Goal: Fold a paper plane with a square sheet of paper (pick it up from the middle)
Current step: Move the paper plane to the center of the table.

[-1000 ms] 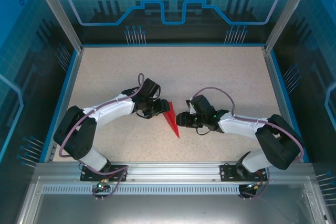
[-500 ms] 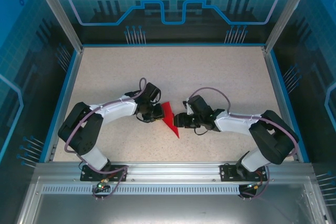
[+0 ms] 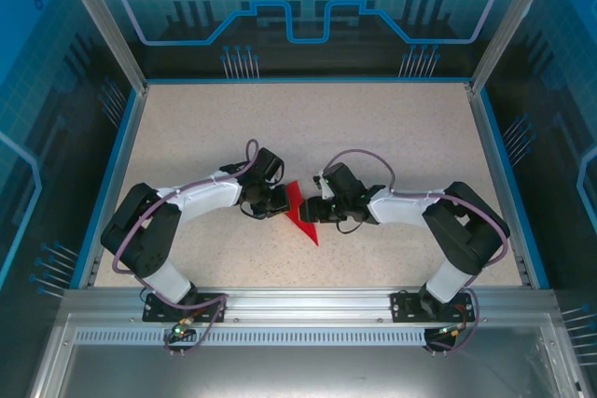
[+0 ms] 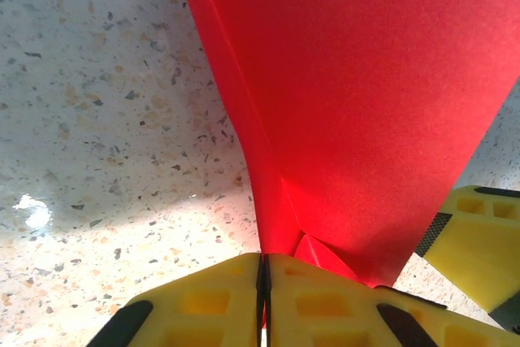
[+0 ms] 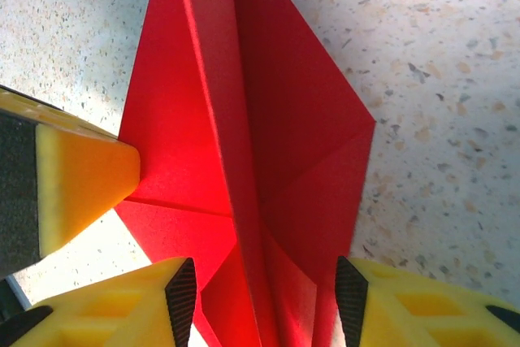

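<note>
I'm looking at a speckled beige surface (image 3: 392,128) boxed in by blue printed panels (image 3: 308,6). The red paper plane (image 3: 303,221) lies near its middle, between the two arms. The left end effector (image 4: 264,264) is clenched on the plane's edge, while the right end effector (image 5: 260,282) is released, fingers either side of the raised centre fold. From above the fingertips blur into dark hardware, and each wrist view cuts off part of the plane.

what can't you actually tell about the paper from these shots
- top view: creases in the red paper too small; left pincer and right pincer cover its sides
- left wrist view: pinched edge hidden between the fingers
- right wrist view: near end cut off at the bottom
</note>
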